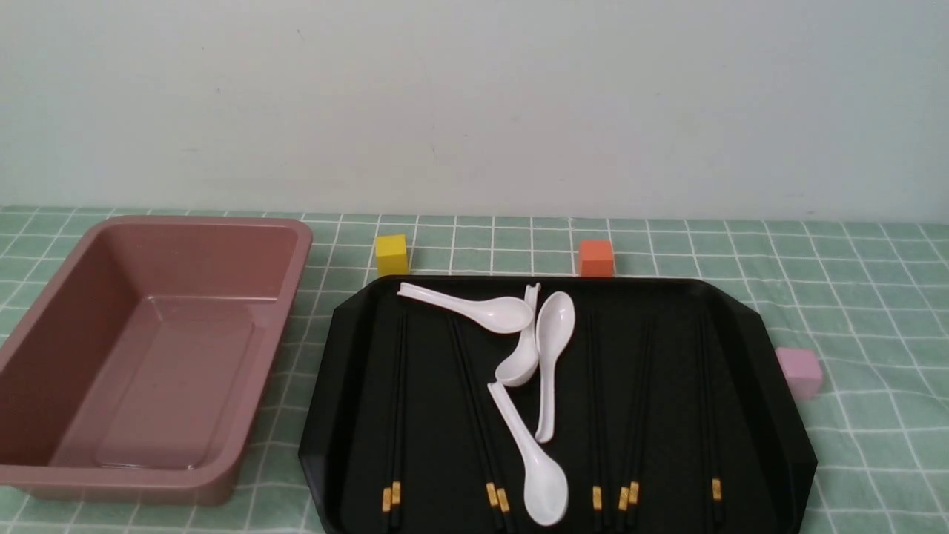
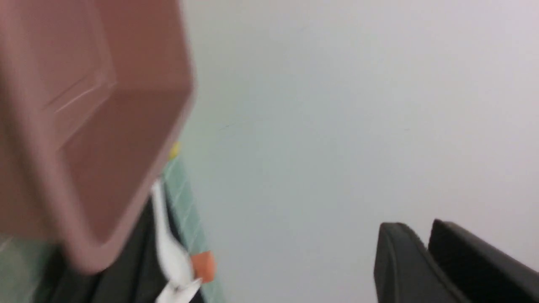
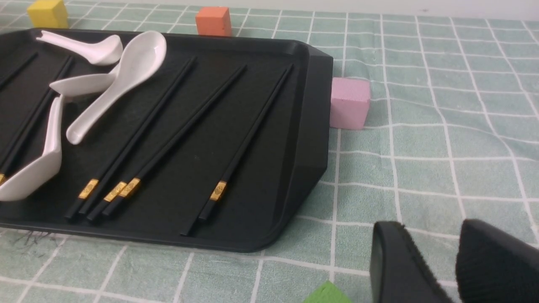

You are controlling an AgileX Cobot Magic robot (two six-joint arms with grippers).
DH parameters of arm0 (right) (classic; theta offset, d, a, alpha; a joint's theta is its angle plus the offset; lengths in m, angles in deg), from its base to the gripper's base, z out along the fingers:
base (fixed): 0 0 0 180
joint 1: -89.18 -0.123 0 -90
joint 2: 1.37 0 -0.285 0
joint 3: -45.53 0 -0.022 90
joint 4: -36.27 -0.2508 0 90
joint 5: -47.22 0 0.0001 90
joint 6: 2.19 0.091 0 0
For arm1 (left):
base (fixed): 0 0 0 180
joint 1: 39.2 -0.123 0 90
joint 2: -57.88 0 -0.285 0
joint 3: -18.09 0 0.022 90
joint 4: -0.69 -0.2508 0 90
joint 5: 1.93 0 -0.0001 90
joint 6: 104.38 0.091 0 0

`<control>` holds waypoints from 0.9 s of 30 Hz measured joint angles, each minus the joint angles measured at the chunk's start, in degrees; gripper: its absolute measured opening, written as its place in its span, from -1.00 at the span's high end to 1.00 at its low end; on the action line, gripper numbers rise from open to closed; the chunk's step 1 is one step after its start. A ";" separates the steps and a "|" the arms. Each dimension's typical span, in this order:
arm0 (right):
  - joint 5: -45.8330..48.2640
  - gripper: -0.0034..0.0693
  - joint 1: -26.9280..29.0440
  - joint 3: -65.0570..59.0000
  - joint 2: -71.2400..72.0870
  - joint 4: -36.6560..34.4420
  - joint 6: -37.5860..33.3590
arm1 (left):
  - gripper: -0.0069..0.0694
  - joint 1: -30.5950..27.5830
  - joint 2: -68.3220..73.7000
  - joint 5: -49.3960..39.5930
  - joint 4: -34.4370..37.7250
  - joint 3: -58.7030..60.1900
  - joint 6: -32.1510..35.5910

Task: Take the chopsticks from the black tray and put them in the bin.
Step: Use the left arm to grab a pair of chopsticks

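Note:
Several black chopsticks (image 1: pixel 474 415) with gold bands lie lengthwise in the black tray (image 1: pixel 778 400), in loose pairs and singles on both sides of several white spoons (image 1: pixel 552 356). The pink-brown bin (image 1: pixel 200 259) stands empty to the tray's left. Neither gripper shows in the front view. My left gripper (image 2: pixel 421 225) is in the air beside the blurred bin (image 2: pixel 84 126), its fingers a little apart and empty. My right gripper (image 3: pixel 429 227) is slightly open and empty over the cloth, beyond the tray's (image 3: pixel 311 126) right corner, away from the nearest chopstick (image 3: pixel 244 139).
A yellow block (image 1: pixel 391 254) and an orange block (image 1: pixel 596 257) stand just behind the tray. A pink block (image 1: pixel 799 372) touches its right side. A green object's corner (image 3: pixel 326 294) shows near my right gripper. A green checked cloth covers the table; a wall is behind.

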 joint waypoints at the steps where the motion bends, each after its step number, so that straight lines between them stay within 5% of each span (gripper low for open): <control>1: 0.00 0.25 0.00 0.00 0.00 0.00 0.00 | 0.78 0.00 0.38 0.04 -0.58 -2.77 3.32; 4: 0.00 0.25 0.00 0.00 0.00 0.00 0.00 | 0.85 0.00 5.69 -3.53 -1.60 -11.98 10.95; 12: 0.00 0.25 0.00 0.00 0.00 0.00 0.00 | 0.85 0.00 43.65 -46.79 -9.64 -34.42 20.84; 15: 0.00 0.25 0.00 0.00 0.00 0.00 0.00 | 0.85 0.00 56.08 -56.01 -13.07 -39.68 22.71; 19: 0.00 0.25 0.00 0.00 0.00 0.00 0.00 | 0.85 0.70 69.88 -59.66 -12.91 -43.45 25.66; 27: 0.00 0.25 0.00 0.00 0.00 0.00 0.00 | 0.85 14.46 84.63 -53.13 -14.60 -49.81 21.26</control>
